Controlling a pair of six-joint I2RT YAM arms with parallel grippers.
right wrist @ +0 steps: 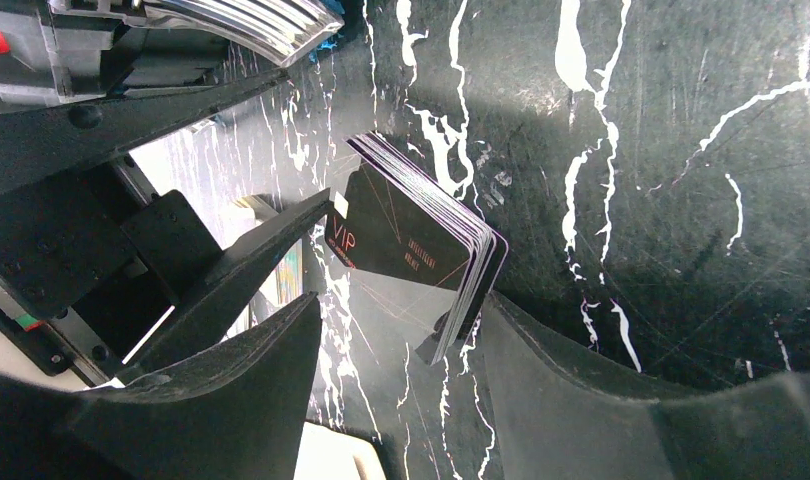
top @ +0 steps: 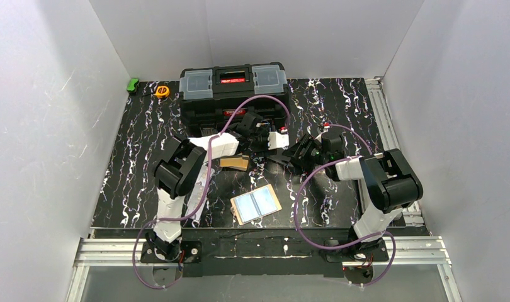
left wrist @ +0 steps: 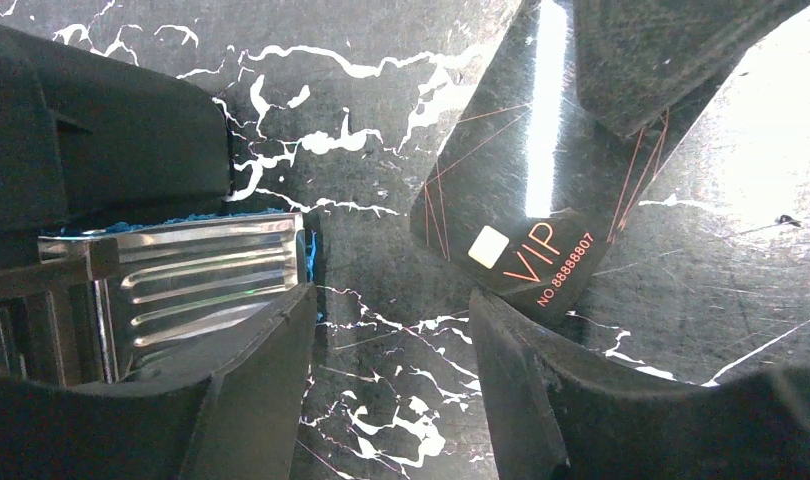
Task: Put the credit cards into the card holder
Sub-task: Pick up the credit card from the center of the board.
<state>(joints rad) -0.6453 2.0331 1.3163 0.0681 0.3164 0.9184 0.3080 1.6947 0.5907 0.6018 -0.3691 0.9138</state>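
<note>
Though tilted, cards [right wrist: 411, 245] within right tool [right wrist: 399, 305]

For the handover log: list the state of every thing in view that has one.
card holder, open flat, pockets up.
credit cards, stacked, tilted up between the two tools.
toolbox, lid closed.
left tool, open.
right tool, open around the stack's lower end.
</note>
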